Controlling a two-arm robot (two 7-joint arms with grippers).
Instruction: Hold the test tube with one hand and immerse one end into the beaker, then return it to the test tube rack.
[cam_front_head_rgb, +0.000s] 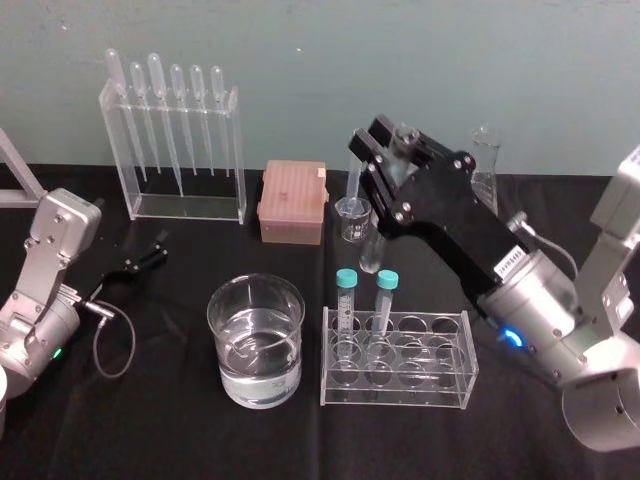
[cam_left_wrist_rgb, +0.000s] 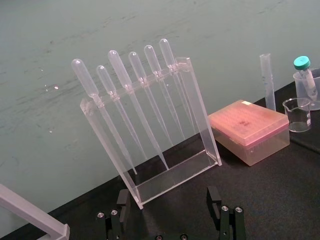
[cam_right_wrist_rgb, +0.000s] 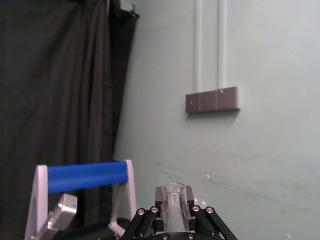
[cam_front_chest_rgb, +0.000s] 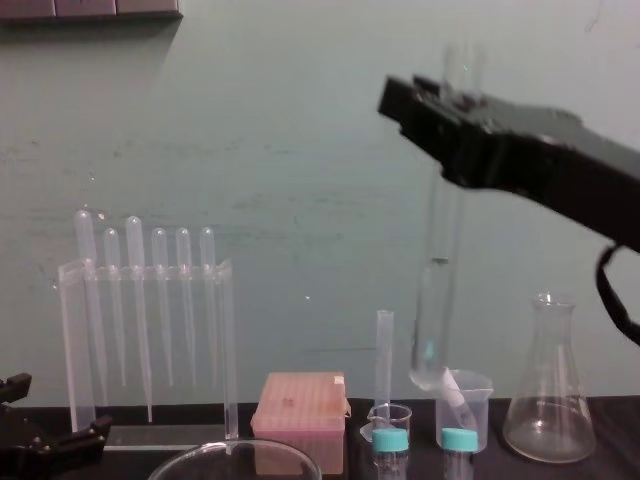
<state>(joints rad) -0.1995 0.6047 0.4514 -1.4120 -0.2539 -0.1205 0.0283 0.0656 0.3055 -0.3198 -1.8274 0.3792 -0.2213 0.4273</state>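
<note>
The beaker (cam_front_head_rgb: 222, 345) stands before the pink box (cam_front_head_rgb: 292, 203).

Black table (cam_front_head_rgb: 150, 430) — beaker (cam_front_head_rgb: 255, 340), test tube rack (cam_front_head_rgb: 188, 206), pink box (cam_front_head_rgb: 292, 202).

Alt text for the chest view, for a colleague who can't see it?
The right pincer holds a clear test tube upright near its mouth. Below stand a tall rack of pipettes, a pink box, a flask and the rim of the big beaker; the left pincer sits open at lower left.
</note>
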